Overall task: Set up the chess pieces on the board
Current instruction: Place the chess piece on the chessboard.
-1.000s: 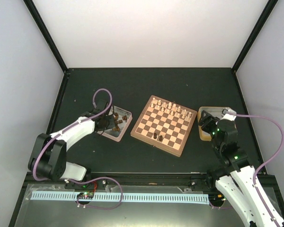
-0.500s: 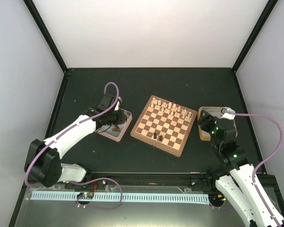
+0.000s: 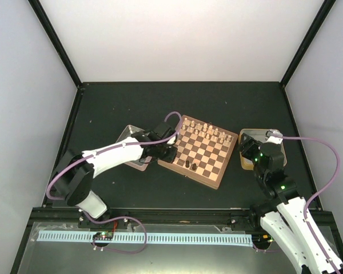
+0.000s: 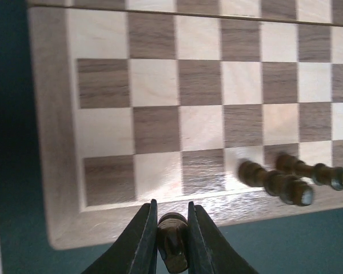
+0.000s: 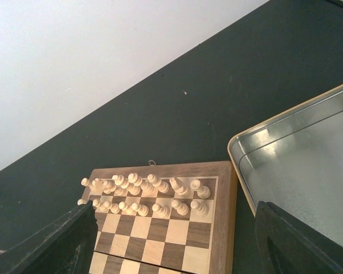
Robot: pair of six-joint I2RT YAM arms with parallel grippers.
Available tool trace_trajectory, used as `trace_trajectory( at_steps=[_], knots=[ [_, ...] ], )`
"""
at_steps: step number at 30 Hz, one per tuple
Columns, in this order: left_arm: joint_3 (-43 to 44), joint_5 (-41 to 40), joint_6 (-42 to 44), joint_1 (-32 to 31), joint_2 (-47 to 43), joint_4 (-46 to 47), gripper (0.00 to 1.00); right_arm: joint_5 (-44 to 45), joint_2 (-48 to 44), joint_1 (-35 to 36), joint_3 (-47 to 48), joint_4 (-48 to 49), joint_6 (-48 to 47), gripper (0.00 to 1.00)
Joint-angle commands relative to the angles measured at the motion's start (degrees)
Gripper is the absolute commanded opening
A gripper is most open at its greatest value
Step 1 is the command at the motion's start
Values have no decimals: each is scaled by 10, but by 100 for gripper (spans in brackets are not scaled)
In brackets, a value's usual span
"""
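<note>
Pinch, overhead view: left gripper (image 3: pixel 167 149) at near-left corner of square tan-and-brown checked wooden board (image 3: pixel 208 162)
Left wrist: fingers (image 4: pixel 146 240) clamp one tiny dark brown wooden chessman (image 4: pixel 172 240), axis along them, just short of board edge, empty corner squares ahead
Right wrist: right gripper (image 5: pixel 176 211) spread, empty, farther off

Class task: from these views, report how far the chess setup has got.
Done: cream-white pieces stand in two far rows; two dark pieces are on the board. In hand: left end effector grips a third dark piece at the board's rim. Left: the other dark places.
</note>
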Motion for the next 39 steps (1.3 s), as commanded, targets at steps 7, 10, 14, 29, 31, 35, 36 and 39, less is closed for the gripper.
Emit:
trace_trajectory(
  at_steps=[7,10,14,29,31,35,36,39],
  knots=[
    [52,-35,35,-41,61,-7,9,5,-8,3,-7,8,5,76],
    [51,-43,35,-43,76,0,9,4,-9,3,-7,7,4,76],
    [44,-61,33,-45,85,16,9,5,-10,3,-9,5,3,77],
    [24,-92,23,-45,98,43,17,6,-11,3,-10,5,4,77],
    [22,-92,23,-46,95,42,18,5,-10,3,-10,6,4,77],
    [17,-89,20,-46,87,41,23,3,-7,3,-9,7,5,77],
    [16,-89,19,-46,84,41,25,3,-7,3,-9,7,5,76],
    [14,-82,18,-46,78,43,31,2,-8,3,-10,8,4,77]
  ],
)
